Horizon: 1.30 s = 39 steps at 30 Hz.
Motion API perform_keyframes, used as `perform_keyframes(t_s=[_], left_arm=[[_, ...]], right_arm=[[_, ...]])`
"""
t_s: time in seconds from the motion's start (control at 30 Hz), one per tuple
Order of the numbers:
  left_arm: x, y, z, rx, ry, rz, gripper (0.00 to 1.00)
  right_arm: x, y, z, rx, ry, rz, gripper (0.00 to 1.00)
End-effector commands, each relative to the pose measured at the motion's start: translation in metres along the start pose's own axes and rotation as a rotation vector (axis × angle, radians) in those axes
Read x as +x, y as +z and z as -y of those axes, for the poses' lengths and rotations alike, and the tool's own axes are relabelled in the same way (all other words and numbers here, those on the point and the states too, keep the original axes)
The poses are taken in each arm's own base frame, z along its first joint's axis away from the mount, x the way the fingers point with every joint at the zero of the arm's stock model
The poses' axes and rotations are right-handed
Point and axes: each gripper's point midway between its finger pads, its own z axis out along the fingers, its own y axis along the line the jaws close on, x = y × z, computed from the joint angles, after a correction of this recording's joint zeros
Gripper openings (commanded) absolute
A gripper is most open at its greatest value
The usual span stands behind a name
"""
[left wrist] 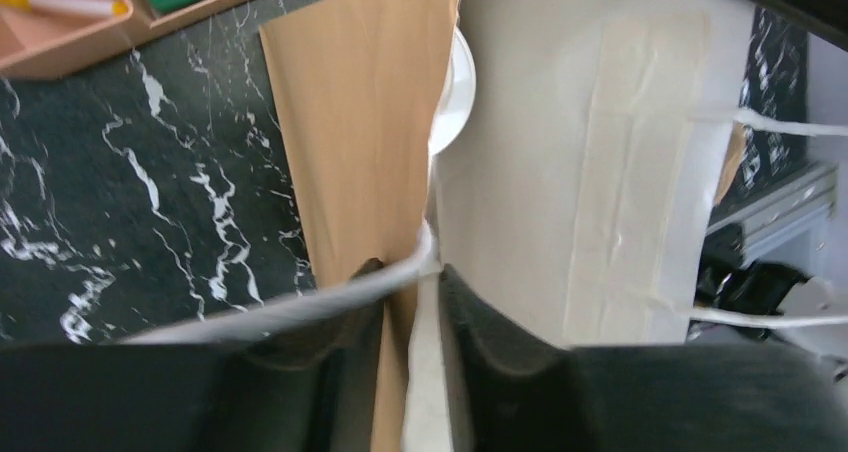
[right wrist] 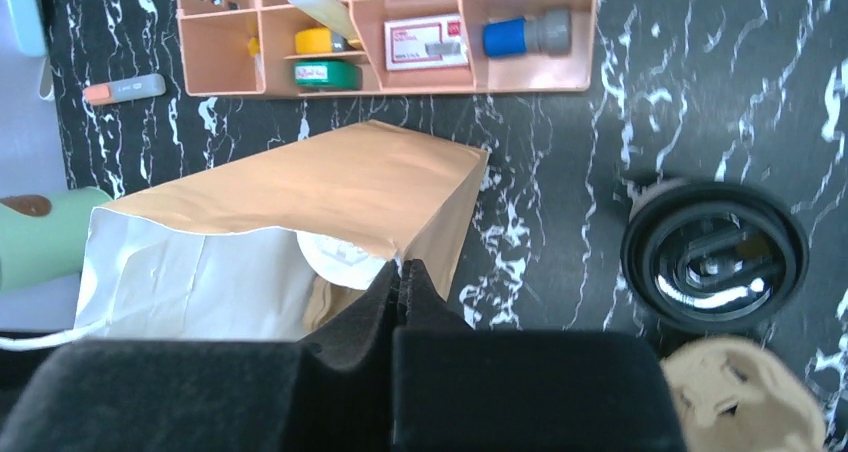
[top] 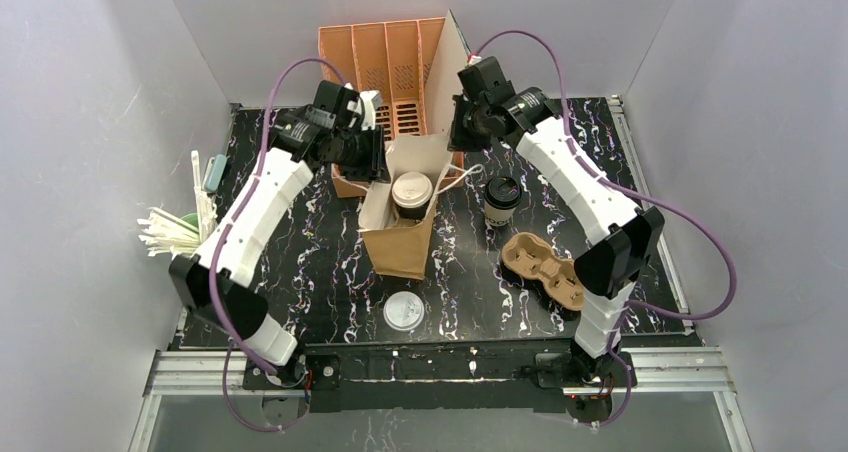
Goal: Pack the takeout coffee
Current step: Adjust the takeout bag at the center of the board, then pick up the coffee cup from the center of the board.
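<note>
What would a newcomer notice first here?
The brown paper bag at the centre of the table stands out, its rim pinched by the left hand and the right hand, a white-rimmed cup showing inside. Just right of it stands the black-lidded white cup, a cardboard cup carrier beside that.

1. Desk (top: 330,282): flat top, black marble-pattern finish with irregular white veins. The same finish appears in the left wrist view (left wrist: 120,202) and the right wrist view (right wrist: 560,172).
2. Enclosure: plain pale grey panels close three sides: the left wall (top: 80,122), rear wall (top: 600,22) and right wall (top: 760,122). All are unmarked and matte.
3. Frame: a silver metal rail (top: 450,370) runs along the near edge of the desk. A second rail (top: 645,182) follows its right edge.
4. Lighting: even and diffuse, from above. Shadows on the desk are soft, and the walls shade slightly darker toward the corners.
</note>
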Motion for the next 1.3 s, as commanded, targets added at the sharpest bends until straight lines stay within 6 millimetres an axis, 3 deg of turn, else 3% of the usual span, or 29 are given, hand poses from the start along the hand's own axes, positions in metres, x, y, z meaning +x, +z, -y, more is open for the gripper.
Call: perform_keyframes(t_s=[0.0,0.13,0.27,0.37,0.53,0.63,0.8,0.87,0.9,0.93,1.0,1.1,1.27], left_arm=[[-0.009,-0.03,0.009,-0.016,-0.226,0.178,0.31],[-0.014,-0.039,0.014,-0.004,-0.234,0.197,0.51],[-0.018,-0.059,0.018,-0.017,-0.178,0.177,0.68],[-0.019,-0.069,0.027,0.016,-0.142,0.153,0.74],[-0.042,-0.087,0.047,0.102,-0.099,0.228,0.79],[-0.068,-0.099,0.048,0.1,-0.063,0.324,0.77],[-0.111,-0.102,0.027,0.067,-0.082,0.436,0.7],[-0.123,-0.1,0.014,0.022,-0.062,0.462,0.77],[-0.127,-0.099,0.006,-0.013,-0.055,0.475,0.9],[-0.13,-0.096,-0.004,-0.057,-0.065,0.485,0.97],[-0.132,-0.093,-0.027,-0.146,-0.143,0.502,0.98],[-0.134,-0.083,-0.042,-0.11,-0.239,0.494,0.98],[-0.127,-0.076,-0.063,-0.066,-0.305,0.475,0.98]], right_arm=[[-0.046,-0.002,-0.029,-0.134,-0.18,0.152,0.12],[-0.072,-0.004,-0.032,-0.103,-0.261,0.227,0.52],[-0.079,-0.014,-0.028,-0.087,-0.299,0.252,0.75],[-0.078,-0.03,-0.026,-0.097,-0.314,0.27,0.89],[-0.077,-0.053,-0.013,-0.059,-0.314,0.311,0.96],[-0.076,-0.059,0.012,0.036,-0.29,0.31,0.97],[-0.065,-0.062,0.048,0.129,-0.236,0.231,0.98],[-0.057,-0.063,0.062,0.158,-0.205,0.201,0.98],[-0.051,-0.061,0.07,0.173,-0.182,0.176,0.98],[-0.043,-0.06,0.076,0.178,-0.153,0.147,0.98],[-0.025,-0.054,0.091,0.194,-0.106,0.078,0.98],[0.003,-0.044,0.103,0.181,-0.073,-0.016,0.98],[0.022,-0.028,0.118,0.186,-0.004,-0.042,0.98]])
